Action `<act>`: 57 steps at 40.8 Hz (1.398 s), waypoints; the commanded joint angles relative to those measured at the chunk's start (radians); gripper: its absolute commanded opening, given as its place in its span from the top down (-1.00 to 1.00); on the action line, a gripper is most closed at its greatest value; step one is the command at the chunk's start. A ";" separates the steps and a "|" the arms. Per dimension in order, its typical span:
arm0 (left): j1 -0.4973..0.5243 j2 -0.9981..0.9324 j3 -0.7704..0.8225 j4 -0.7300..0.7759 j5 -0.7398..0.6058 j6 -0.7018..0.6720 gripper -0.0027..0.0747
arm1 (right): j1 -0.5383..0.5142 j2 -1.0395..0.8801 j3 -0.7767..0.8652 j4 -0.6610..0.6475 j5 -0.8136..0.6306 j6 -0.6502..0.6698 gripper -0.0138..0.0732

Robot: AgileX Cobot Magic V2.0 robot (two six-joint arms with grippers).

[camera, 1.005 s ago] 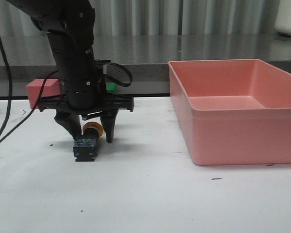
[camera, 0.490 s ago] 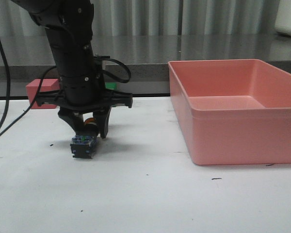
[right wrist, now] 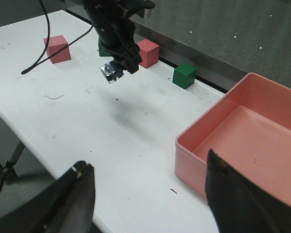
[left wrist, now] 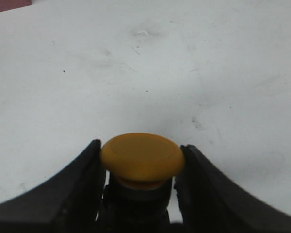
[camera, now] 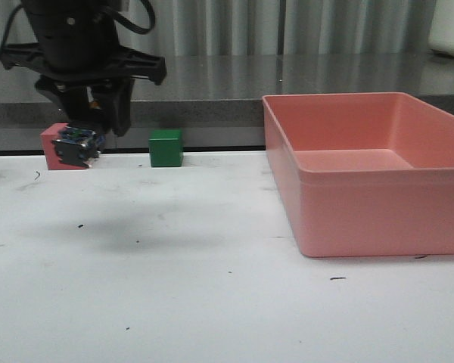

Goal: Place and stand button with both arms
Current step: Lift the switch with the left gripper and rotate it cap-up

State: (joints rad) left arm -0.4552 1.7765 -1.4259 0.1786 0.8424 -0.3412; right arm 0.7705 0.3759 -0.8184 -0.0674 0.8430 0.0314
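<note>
My left claw (camera: 91, 125) pinches the button (camera: 77, 145) by its neck, just under the yellow cap, with the body hanging off-level below the fingers, clear of the table (camera: 227, 302). I worry the tilted body could twist or slip out of that narrow grip. My right claw (right wrist: 145, 194) stands spread and empty, well apart; the contact itself looks partly hidden.

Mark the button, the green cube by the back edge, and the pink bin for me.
button (camera: 77, 147), front view, on its boxy body below the left jaws.
green cube (camera: 166, 147), front view, on its front face.
pink bin (camera: 378, 212), front view, on its near wall.
</note>
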 commanded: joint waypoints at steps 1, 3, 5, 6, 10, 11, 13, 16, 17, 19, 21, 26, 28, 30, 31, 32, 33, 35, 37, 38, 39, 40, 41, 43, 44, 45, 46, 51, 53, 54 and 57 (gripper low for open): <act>0.040 -0.120 0.030 -0.095 -0.087 0.105 0.45 | -0.003 0.013 -0.021 -0.002 -0.084 0.001 -0.49; 0.069 -0.157 0.068 -0.179 -0.117 0.171 0.45 | -0.003 0.013 -0.021 -0.002 -0.084 0.001 -0.49; 0.098 -0.194 0.108 -0.252 -0.157 0.242 0.45 | -0.003 0.013 -0.021 -0.002 -0.084 0.001 -0.49; 0.110 -0.210 0.126 -0.273 -0.172 0.262 0.45 | -0.003 0.013 -0.021 -0.002 -0.084 0.001 -0.49; 0.143 -0.279 0.205 -0.268 -0.235 0.286 0.45 | -0.003 0.013 -0.021 -0.002 -0.084 0.001 -0.49; 0.149 -0.300 0.231 -0.259 -0.251 0.286 0.45 | -0.003 0.013 -0.021 -0.002 -0.084 0.001 -0.49; 0.157 -0.334 0.275 -0.246 -0.304 0.286 0.44 | -0.003 0.013 -0.021 -0.002 -0.084 0.001 -0.49; 0.160 -0.393 0.360 -0.227 -0.410 0.286 0.44 | -0.003 0.013 -0.021 -0.002 -0.084 0.001 -0.49; 0.160 -0.418 0.397 -0.227 -0.445 0.286 0.44 | -0.003 0.013 -0.021 -0.002 -0.084 0.001 -0.49; 0.160 -0.454 0.454 -0.227 -0.529 0.286 0.44 | -0.003 0.013 -0.021 -0.002 -0.084 0.001 -0.49; 0.160 -0.493 0.530 -0.227 -0.607 0.286 0.44 | -0.003 0.013 -0.021 -0.002 -0.084 0.001 -0.49; 0.160 -0.564 0.679 -0.227 -0.792 0.286 0.44 | -0.003 0.013 -0.021 -0.002 -0.084 0.001 -0.49; 0.160 -0.582 0.739 -0.227 -0.877 0.286 0.44 | -0.003 0.013 -0.021 -0.002 -0.084 0.001 -0.49; 0.160 -0.591 0.795 -0.227 -0.939 0.286 0.44 | -0.003 0.013 -0.021 -0.002 -0.084 0.001 -0.49; 0.160 -0.593 0.817 -0.227 -0.980 0.286 0.44 | -0.003 0.013 -0.021 -0.002 -0.084 0.001 -0.49; 0.160 -0.595 0.846 -0.229 -1.013 0.286 0.44 | -0.003 0.013 -0.021 -0.002 -0.084 0.001 -0.49; 0.160 -0.595 0.868 -0.231 -1.059 0.286 0.44 | -0.003 0.013 -0.021 -0.002 -0.084 0.001 -0.49; 0.160 -0.592 0.923 -0.233 -1.155 0.286 0.44 | -0.003 0.013 -0.021 -0.002 -0.084 0.001 -0.49; 0.160 -0.588 0.970 -0.234 -1.254 0.286 0.44 | -0.003 0.013 -0.021 -0.002 -0.084 0.001 -0.49; 0.160 -0.583 0.997 -0.234 -1.298 0.286 0.44 | -0.003 0.013 -0.021 -0.002 -0.084 0.001 -0.49; 0.160 -0.581 1.016 -0.234 -1.357 0.286 0.44 | -0.003 0.013 -0.021 -0.002 -0.084 0.001 -0.49; 0.160 -0.576 1.041 -0.234 -1.402 0.286 0.44 | -0.003 0.013 -0.021 -0.002 -0.084 0.001 -0.49; 0.160 -0.572 1.065 -0.234 -1.460 0.286 0.44 | -0.003 0.013 -0.021 -0.002 -0.084 0.001 -0.49; 0.160 -0.556 1.101 -0.234 -1.557 0.286 0.44 | -0.003 0.013 -0.021 -0.002 -0.084 0.001 -0.49; 0.160 -0.545 1.113 -0.234 -1.608 0.286 0.44 | -0.003 0.013 -0.021 -0.002 -0.084 0.001 -0.49; 0.160 -0.531 1.128 -0.234 -1.643 0.286 0.44 | -0.003 0.013 -0.021 -0.002 -0.084 0.001 -0.49; 0.160 -0.518 1.137 -0.234 -1.683 0.286 0.44 | -0.003 0.013 -0.021 -0.002 -0.084 0.001 -0.49; 0.160 -0.425 1.152 -0.234 -1.796 0.286 0.44 | -0.003 0.013 -0.021 -0.002 -0.084 0.001 -0.49; 0.160 -0.380 1.152 -0.234 -1.856 0.286 0.44 | -0.003 0.013 -0.021 -0.002 -0.084 0.001 -0.49; 0.160 -0.356 1.152 -0.234 -1.894 0.284 0.44 | -0.003 0.013 -0.021 -0.002 -0.084 0.001 -0.49; 0.160 -0.289 1.152 -0.234 -2.006 0.284 0.44 | -0.003 0.013 -0.021 -0.002 -0.084 0.001 -0.49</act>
State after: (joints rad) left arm -0.2964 1.4508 -0.2568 -0.0486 -0.9485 -0.0569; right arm 0.7705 0.3759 -0.8184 -0.0674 0.8430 0.0314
